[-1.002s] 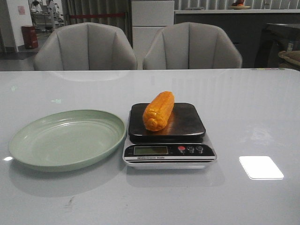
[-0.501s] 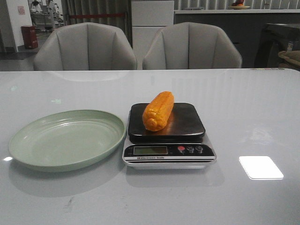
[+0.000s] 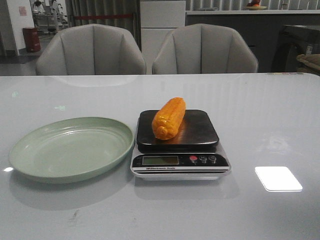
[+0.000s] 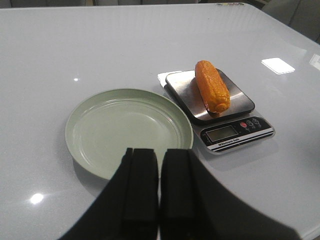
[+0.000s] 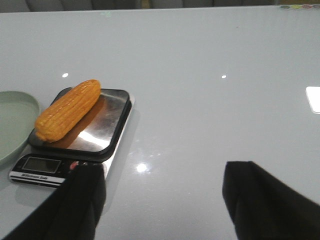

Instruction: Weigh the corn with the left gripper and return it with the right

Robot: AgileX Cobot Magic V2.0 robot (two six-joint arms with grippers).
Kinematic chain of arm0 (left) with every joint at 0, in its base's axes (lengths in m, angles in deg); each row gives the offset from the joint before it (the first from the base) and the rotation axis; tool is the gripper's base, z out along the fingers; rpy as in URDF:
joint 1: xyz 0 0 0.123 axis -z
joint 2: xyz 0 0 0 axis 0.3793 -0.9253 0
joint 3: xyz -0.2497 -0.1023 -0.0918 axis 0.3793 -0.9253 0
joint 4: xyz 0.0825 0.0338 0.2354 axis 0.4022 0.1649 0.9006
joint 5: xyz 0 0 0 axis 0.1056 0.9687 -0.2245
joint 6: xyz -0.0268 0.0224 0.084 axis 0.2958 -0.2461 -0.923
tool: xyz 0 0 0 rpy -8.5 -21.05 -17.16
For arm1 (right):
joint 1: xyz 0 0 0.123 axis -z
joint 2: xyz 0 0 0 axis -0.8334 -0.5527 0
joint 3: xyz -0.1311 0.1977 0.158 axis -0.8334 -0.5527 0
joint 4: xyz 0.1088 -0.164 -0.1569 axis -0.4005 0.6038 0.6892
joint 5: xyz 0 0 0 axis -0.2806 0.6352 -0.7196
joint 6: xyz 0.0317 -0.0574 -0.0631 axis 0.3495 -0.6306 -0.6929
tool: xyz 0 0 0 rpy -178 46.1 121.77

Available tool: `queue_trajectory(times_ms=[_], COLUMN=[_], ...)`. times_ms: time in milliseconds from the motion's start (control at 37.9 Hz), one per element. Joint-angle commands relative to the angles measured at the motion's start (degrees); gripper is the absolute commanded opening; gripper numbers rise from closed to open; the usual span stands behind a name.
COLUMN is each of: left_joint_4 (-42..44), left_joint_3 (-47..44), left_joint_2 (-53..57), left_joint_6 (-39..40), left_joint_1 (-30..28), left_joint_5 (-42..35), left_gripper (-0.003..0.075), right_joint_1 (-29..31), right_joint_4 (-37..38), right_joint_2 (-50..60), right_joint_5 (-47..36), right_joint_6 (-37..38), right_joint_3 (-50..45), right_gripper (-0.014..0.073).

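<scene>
1. Front view: the corn point(image 3: 169, 118) lies on the dark platform of the scale point(image 3: 178, 144), angled away from the camera. The pale green plate point(image 3: 71, 148) sits just beside the scale on the grey table point(image 3: 270, 125). Neither arm shows here.
2. Left wrist view: the left gripper point(image 4: 159, 192) hangs above the plate's near rim, jaws pressed together on nothing, well apart from the corn.
3. Right wrist view: the right gripper point(image 5: 162, 195) has its fingers point(image 5: 85, 192) spread wide, nothing between them, near the scale's display end.
</scene>
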Motion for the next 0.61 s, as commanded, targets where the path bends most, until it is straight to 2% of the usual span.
queue_trajectory(times_ms=[0, 132, 237, 580], left_joint_4=[0.2, 0.2, 0.2, 0.2], left_joint_3=[1.64, 1.64, 1.64, 1.64], left_joint_2=[-0.27, -0.27, -0.27, -0.27], left_joint_6=[0.16, 0.16, 0.16, 0.16], left_joint_1=[-0.15, -0.15, -0.15, -0.15], left_joint_5=[-4.52, -4.52, -4.52, -4.52], left_gripper=[0.0114, 0.0114, 0.0114, 0.0114], right_joint_1=[-3.51, -7.22, -7.96, -9.36], right_joint_4=[0.0, -0.48, -1.53, -1.45], right_joint_2=[-6.13, -15.95, -24.1, -47.65], right_joint_5=[-2.68, 1.29, 5.73, 23.26], right_joint_6=[0.01, 0.25, 0.98, 10.45], right_joint_3=[6.14, 14.51, 22.81, 50.78], right_gripper=[0.0597, 0.0597, 0.0597, 0.0588])
